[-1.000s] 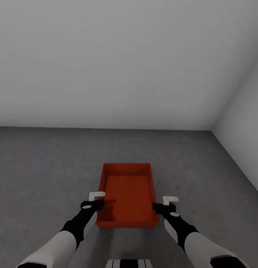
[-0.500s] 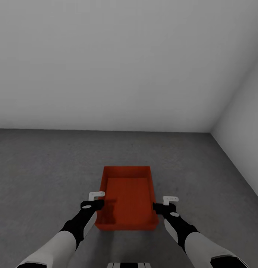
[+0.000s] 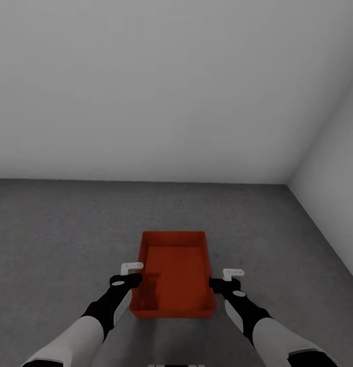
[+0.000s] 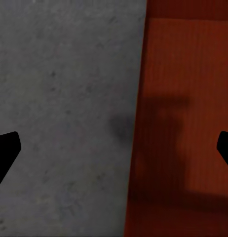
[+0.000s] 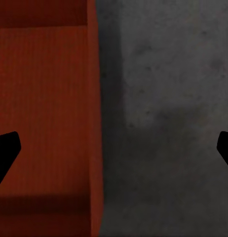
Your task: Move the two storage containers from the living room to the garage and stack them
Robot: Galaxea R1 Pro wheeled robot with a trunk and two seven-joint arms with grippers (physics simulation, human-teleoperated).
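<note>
Red-orange, the storage container (image 3: 174, 275) sits on the grey concrete floor (image 3: 59, 239) near a corner (likely the stack's base). We hold the left gripper (image 3: 129, 272) and right gripper (image 3: 228, 279) spread wide, straddling its side walls without gripping.

No text, label, brand, number or sign can be read anywhere. The red-orange storage container (image 3: 174, 278) has plain walls and a plain ribbed bottom, the grey floor (image 3: 54, 234) shows only faint speckles, and the white-grey walls (image 3: 146, 86) behind it are bare.
</note>
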